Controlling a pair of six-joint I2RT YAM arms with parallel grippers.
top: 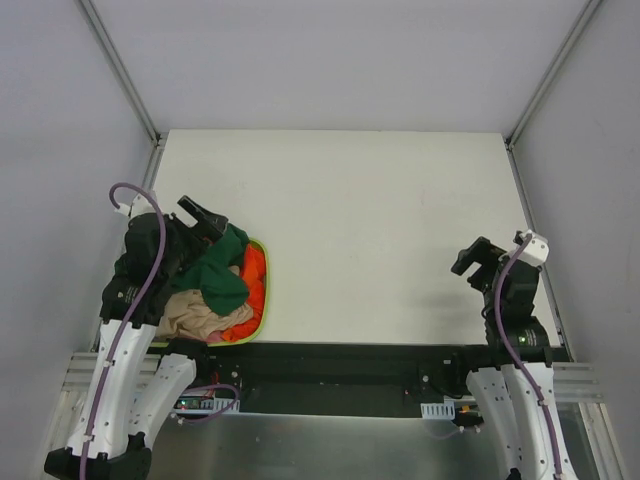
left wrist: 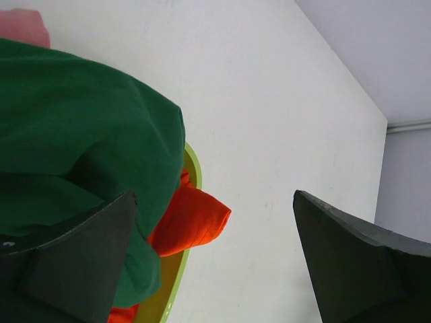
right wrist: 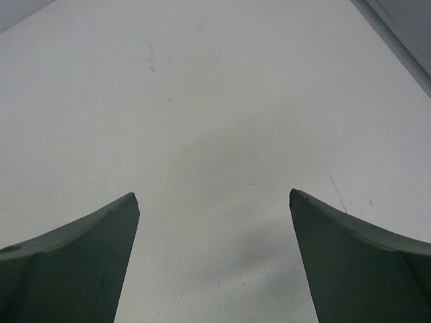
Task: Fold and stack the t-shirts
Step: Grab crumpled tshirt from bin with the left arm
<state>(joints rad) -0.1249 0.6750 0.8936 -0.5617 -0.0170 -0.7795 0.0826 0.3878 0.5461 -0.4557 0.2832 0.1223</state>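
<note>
A dark green t-shirt (top: 222,268) lies bunched on top of a pile in the lime-green basket (top: 262,296) at the table's near left. An orange t-shirt (top: 252,288), a beige one (top: 190,312) and a sliver of pink cloth (top: 214,338) lie under it. In the left wrist view the green shirt (left wrist: 81,134) and the orange shirt (left wrist: 192,221) hang over the basket rim (left wrist: 163,295). My left gripper (top: 205,219) is open, just above the far end of the pile, holding nothing. My right gripper (top: 470,258) is open and empty over bare table at the right.
The white table (top: 370,220) stretches from the basket to the right arm. Grey walls enclose it on the left, back and right. A black rail (top: 350,360) runs along the near edge between the arm bases.
</note>
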